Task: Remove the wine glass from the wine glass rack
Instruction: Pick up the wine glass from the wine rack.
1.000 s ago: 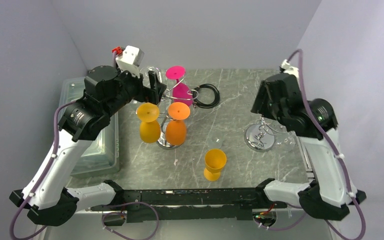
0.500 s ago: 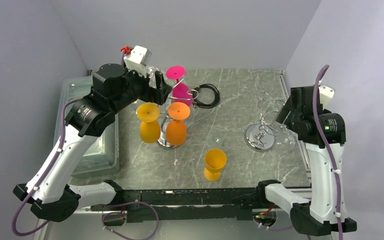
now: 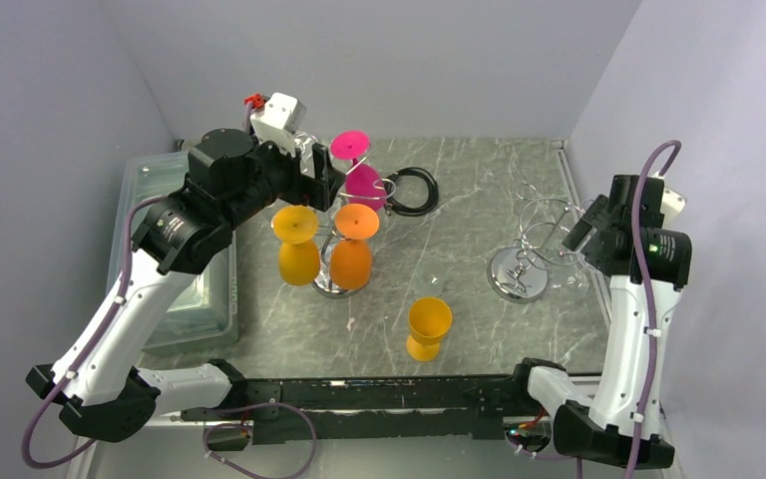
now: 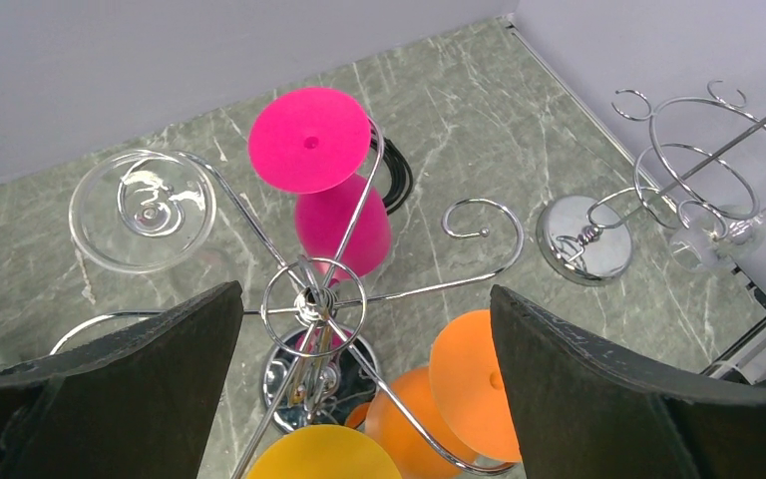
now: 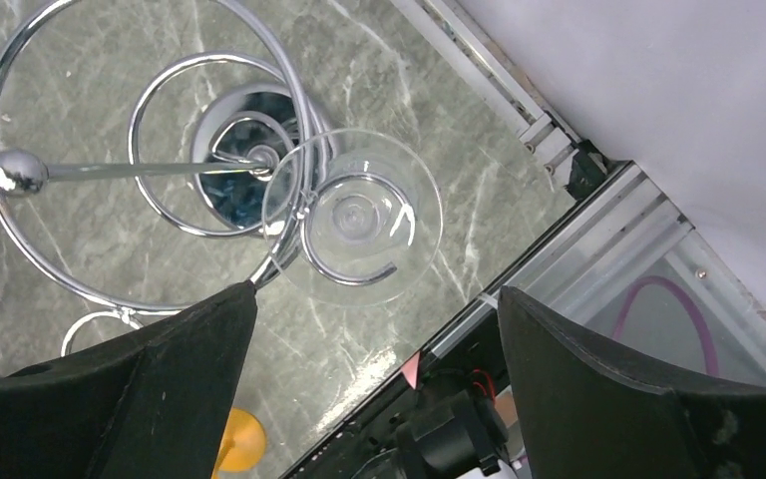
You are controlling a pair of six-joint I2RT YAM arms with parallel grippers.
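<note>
right hand [image 5: 376,291]: wide, empty; lowered beside small rack [image 3: 521,271]
left hand [image 3: 324,180]: wide, edged in above wine glass rack [image 4: 312,297]
task: likely left's job; nothing gripped yet

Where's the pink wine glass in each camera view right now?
Top external: pink wine glass, back centre, hanging upside down.
Left wrist: the glass sits upper centre, foot towards camera.
Right wrist: not in it.
Shared landmark: smaller chrome stand, in all three views.

wine glass rack [image 4: 310,297] upright; pink wine glass [image 4: 342,222] hangs inverted
</note>
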